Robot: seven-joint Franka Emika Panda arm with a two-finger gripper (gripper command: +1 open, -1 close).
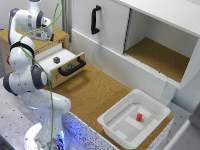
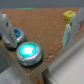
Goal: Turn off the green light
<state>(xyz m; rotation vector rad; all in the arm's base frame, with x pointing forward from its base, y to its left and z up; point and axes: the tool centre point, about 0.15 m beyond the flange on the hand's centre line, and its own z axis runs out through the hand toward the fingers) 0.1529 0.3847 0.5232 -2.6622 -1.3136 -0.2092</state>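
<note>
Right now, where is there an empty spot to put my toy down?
The biggest bare patch is the cork counter between the open drawer and the white bin. The open cabinet shelf looks bare too. The bin floor is mostly free beside the red block. It is crowded on the wooden box, where the tool hovers over the buttons.

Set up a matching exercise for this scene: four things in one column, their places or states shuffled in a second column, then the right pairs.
Things:
1. small dark cube
2. red block
3. black drawer handle
4. gripper

Places or states:
A. inside the white bin
B. inside the open drawer
C. open, over the wooden top
D. on the drawer's front panel

Pairs: 1-B, 2-A, 3-D, 4-C
</note>
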